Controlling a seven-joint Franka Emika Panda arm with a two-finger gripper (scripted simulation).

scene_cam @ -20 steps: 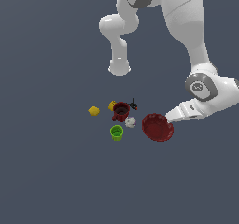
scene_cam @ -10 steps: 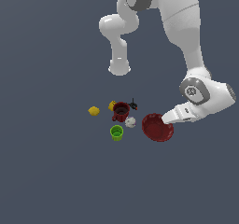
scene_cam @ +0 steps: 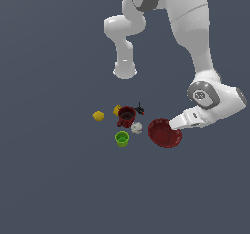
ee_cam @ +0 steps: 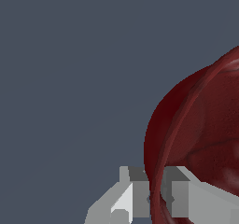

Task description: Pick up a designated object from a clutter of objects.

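The designated object, a wide dark red bowl [scene_cam: 165,133], lies at the exterior view's right of the clutter of objects and fills one side of the wrist view [ee_cam: 200,139]. My gripper [scene_cam: 173,125] reaches it from the exterior view's right. In the wrist view the gripper [ee_cam: 156,199] straddles the bowl's rim, one finger [ee_cam: 135,197] outside and the other inside, both pressed to the wall. The gripper is shut on the rim.
Toward the exterior view's left of the bowl sit a dark red mug [scene_cam: 126,116], a whitish ball [scene_cam: 136,127], a bright green cup [scene_cam: 122,138], a yellow lemon [scene_cam: 98,115], a small black piece [scene_cam: 139,110] and a small yellow item [scene_cam: 117,110] behind the mug. The arm's base [scene_cam: 125,71] stands behind them.
The wrist has sunk slightly and shifted a little toward the exterior view's left. The bowl has stayed in place.
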